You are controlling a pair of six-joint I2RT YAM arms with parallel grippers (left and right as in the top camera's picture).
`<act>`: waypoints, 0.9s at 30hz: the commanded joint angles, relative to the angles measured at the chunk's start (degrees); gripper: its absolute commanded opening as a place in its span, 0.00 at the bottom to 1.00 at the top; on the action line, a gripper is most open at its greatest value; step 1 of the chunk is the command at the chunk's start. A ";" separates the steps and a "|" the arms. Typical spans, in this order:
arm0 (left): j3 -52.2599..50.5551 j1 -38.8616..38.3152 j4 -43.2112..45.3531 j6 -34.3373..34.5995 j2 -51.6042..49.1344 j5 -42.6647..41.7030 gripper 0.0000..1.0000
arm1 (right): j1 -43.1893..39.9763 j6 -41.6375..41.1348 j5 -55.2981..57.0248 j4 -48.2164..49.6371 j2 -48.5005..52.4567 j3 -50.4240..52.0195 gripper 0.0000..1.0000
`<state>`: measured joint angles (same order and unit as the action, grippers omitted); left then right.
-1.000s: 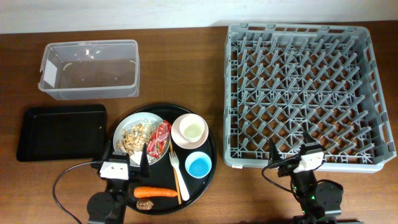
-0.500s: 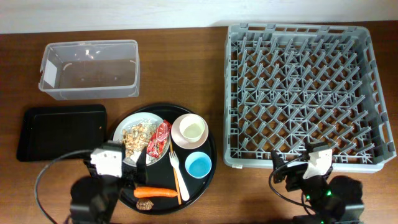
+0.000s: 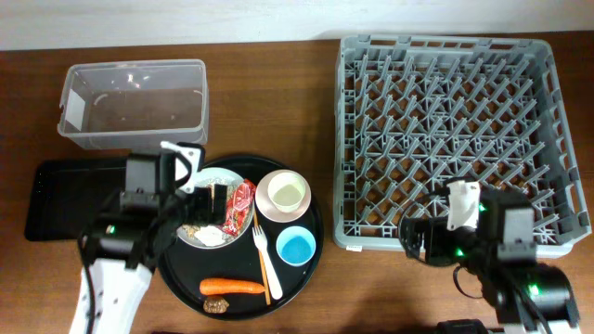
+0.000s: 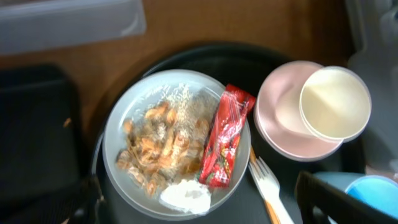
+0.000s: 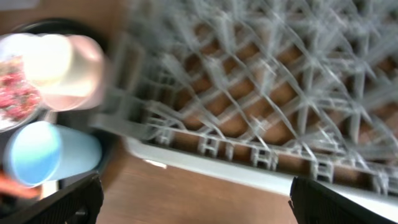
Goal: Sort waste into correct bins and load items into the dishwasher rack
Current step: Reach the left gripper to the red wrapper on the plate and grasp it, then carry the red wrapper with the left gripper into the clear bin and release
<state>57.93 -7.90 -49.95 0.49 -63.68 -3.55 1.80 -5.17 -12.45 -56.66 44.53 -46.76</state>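
Note:
My left gripper hangs open and empty over the white plate. The plate holds beige food scraps, the red wrapper and the white crumpled scrap. The cream bowl has the small white cup inside it. The blue cup, fork, carrot and brown lump lie on the round black tray. My right gripper is open and empty at the front edge of the grey rack.
The clear tub stands at the back left. The shallow black tray lies in front of it, partly under my left arm. Both look empty. The right wrist view shows the blue cup to the left.
Both arms have lifted from the table's front edge. The left gripper moved back over the plate. The right gripper turned at the rack's front edge.

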 commanded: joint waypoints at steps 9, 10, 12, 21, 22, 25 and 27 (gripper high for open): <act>1.16 0.20 7.78 0.59 -20.70 -3.34 0.69 | -0.37 -7.39 12.57 -2.23 8.90 -0.94 0.99; 1.16 0.17 7.76 0.59 -22.12 -3.34 0.69 | -0.39 -7.39 12.57 -2.21 9.11 -0.94 0.99; 1.16 0.17 7.74 0.59 -24.39 -3.67 0.61 | -0.37 -7.39 12.59 -2.08 9.25 -0.94 0.99; 1.16 0.04 7.72 0.59 -31.91 -7.69 0.53 | -0.37 -7.37 12.57 -1.84 9.25 -0.94 0.99; 1.16 0.04 7.72 0.59 -32.00 -7.67 0.50 | -0.39 -7.37 12.59 -1.84 9.25 -0.94 0.99; 1.16 0.04 7.87 0.59 -31.98 -7.65 0.39 | -0.39 -7.37 12.76 -1.84 9.25 -0.94 0.99; 1.16 0.04 7.89 0.59 -31.98 -7.65 0.26 | -0.37 -7.37 12.76 -1.84 9.25 -0.94 0.99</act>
<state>58.30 -7.90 -42.33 1.28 -95.31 -9.98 1.78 -12.03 -0.84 -58.70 53.74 -46.78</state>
